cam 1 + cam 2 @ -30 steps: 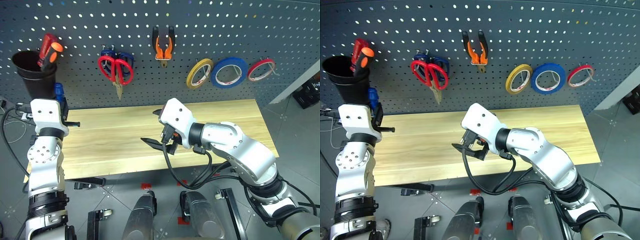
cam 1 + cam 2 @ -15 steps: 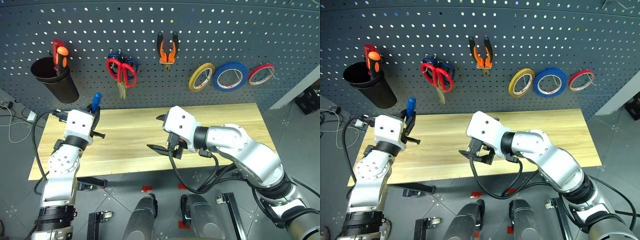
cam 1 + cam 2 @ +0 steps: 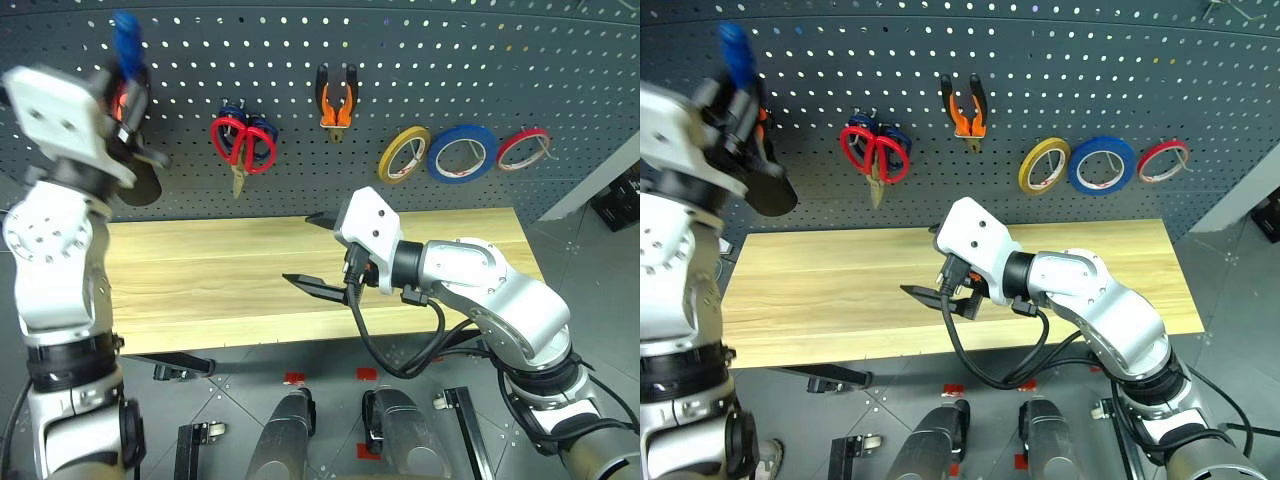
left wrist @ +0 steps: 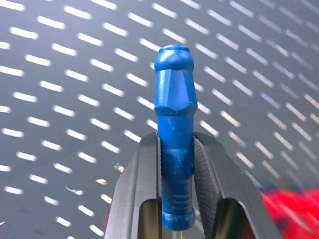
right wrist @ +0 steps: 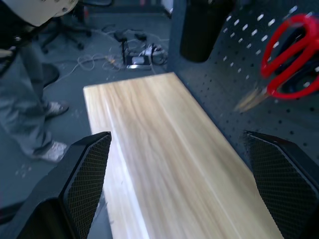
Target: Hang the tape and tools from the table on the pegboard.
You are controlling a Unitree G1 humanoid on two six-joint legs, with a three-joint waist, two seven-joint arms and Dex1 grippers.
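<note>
My left gripper (image 3: 122, 88) is raised at the upper left of the pegboard (image 3: 430, 60), shut on the blue handle of the screwdriver (image 4: 174, 114). The handle sticks up past the fingers (image 4: 142, 169), and its shaft is hidden. On the pegboard hang the red-handled scissors (image 3: 243, 140), the orange-and-black pliers (image 3: 336, 98) and the blue tape (image 3: 458, 150). My right gripper (image 3: 308, 250) hovers open over the middle of the table (image 3: 200, 270), pointing left, with nothing between its fingers.
A black cup (image 3: 140, 188) hangs on the pegboard just behind and below my left gripper. A yellow roll (image 3: 402, 152) and a red roll (image 3: 522, 146) flank the blue tape. A person's legs (image 5: 27, 104) stand beyond the table's left end.
My left arm has swung up with the screwdriver from beside the table's left end to the pegboard's upper left, in front of the black cup. The right gripper has stayed open and nearly still.
</note>
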